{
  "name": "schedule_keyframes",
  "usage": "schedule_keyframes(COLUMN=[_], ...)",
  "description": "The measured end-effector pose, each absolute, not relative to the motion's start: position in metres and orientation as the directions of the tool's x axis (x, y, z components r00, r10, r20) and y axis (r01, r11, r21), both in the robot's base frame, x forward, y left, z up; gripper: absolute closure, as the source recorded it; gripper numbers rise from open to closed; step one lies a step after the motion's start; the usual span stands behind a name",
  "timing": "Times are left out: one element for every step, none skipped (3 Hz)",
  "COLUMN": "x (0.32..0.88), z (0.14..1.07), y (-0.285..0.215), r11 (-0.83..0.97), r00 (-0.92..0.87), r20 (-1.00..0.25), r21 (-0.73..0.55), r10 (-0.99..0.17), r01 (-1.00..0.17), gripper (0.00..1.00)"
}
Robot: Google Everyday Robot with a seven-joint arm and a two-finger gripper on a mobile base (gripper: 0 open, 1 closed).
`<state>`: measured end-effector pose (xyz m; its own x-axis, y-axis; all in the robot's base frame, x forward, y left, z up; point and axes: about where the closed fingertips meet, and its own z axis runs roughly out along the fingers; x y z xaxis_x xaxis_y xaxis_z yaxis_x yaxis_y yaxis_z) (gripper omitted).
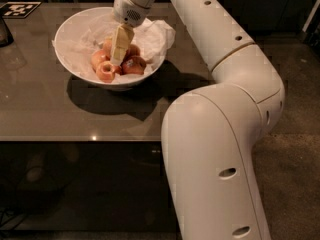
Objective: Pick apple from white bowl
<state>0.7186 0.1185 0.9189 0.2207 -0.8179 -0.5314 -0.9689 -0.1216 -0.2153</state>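
Observation:
The white bowl (70, 54), lined with crumpled white paper, stands on the dark table and holds several reddish apples. The apple (106, 72) with a pale stem dimple lies at the front of the pile. My gripper (117, 60) comes down from above into the middle of the pile. Its pale finger (120, 41) stands just behind and above that apple, between a smaller apple on the left (98, 58) and one on the right (135, 65). What the finger touches is hidden.
The glass-topped table (45, 114) has its front edge near the bottom of the bowl's shadow. A dark object (4, 31) stands at the far left edge and a black-and-white marker (19, 9) lies at the back left. My large white arm (215, 149) fills the right side.

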Motion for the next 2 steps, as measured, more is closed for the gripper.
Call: schedule_keyframes(x=[0.7094, 0.7095], z=[0.9128, 0.9122], y=[0.1204, 0.1208], r11=[-0.149, -0.149], r00=[0.250, 0.250], r20=[-0.537, -0.537], r21=[-0.225, -0.225], r10=[-0.806, -0.806], r01=[-0.963, -0.963], gripper=[0.00, 0.00])
